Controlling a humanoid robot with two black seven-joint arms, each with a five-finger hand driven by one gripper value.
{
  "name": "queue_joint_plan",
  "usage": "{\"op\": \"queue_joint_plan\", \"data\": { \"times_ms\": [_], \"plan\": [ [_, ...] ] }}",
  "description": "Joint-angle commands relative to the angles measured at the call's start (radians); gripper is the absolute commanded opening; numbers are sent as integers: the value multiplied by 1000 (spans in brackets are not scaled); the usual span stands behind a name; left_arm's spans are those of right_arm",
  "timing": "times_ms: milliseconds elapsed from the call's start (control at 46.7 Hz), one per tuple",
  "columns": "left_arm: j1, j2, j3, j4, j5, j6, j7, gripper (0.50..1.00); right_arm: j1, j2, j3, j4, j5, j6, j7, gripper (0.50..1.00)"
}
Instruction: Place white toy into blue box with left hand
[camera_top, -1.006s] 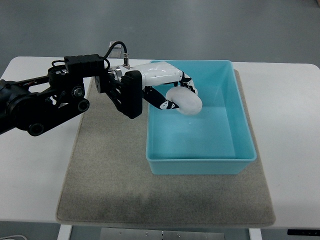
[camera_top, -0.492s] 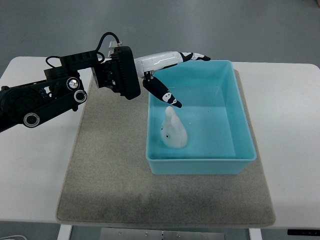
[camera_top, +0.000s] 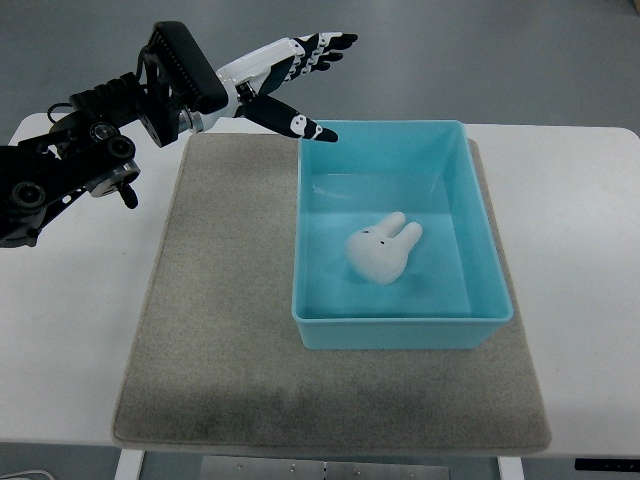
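Observation:
The white toy (camera_top: 381, 249), a small rabbit shape with two ears, lies on the floor of the blue box (camera_top: 400, 318), near its middle. My left hand (camera_top: 305, 80) is raised above and beyond the box's far left corner. Its fingers (camera_top: 322, 48) are spread and hold nothing. The black left arm (camera_top: 80, 165) comes in from the left edge. The right arm is out of view.
The blue box stands on a grey mat (camera_top: 220, 330) that covers the middle of a white table (camera_top: 70, 330). The table's bare white surface shows to the left and right of the mat.
My left hand let go of the white toy over the box; the toy fell and now lies on the box floor. The hand opened, then rose and drew back to the upper left.

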Motion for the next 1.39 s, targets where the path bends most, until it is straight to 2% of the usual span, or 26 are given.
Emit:
{"op": "queue_joint_plan", "data": {
  "times_ms": [0, 86, 214, 364, 449, 556, 621, 877, 1049, 1113, 1370],
  "plan": [
    [-1, 7, -1, 27, -83, -4, 2, 994, 0, 0, 0, 0, 0, 0, 0, 936],
    [2, 10, -1, 43, -164, -30, 3, 996, 0, 0, 0, 0, 0, 0, 0, 936],
    [4, 30, 0, 78, -323, -119, 8, 996, 0, 0, 0, 0, 0, 0, 0, 936],
    [22, 35, 0, 116, -457, -170, 11, 996, 0, 0, 0, 0, 0, 0, 0, 936],
    [43, 41, 0, 130, -514, -245, 18, 996, 0, 0, 0, 0, 0, 0, 0, 936],
    [71, 50, 0, 173, -621, -343, 58, 996, 0, 0, 0, 0, 0, 0, 0, 936],
    [89, 51, 0, 196, -704, -372, 98, 996, 0, 0, 0, 0, 0, 0, 0, 936],
    [154, 61, -20, 259, -906, -445, 199, 996, 0, 0, 0, 0, 0, -1, 0, 936],
    [171, 68, -36, 323, -1122, -459, 365, 996, 0, 0, 0, 0, 0, 0, 0, 936],
    [171, 68, -36, 337, -1170, -459, 408, 996, 0, 0, 0, 0, 0, 0, 0, 936],
    [191, 90, -49, 337, -1181, -459, 426, 996, 0, 0, 0, 0, 0, 0, 0, 936]
  ]
}}
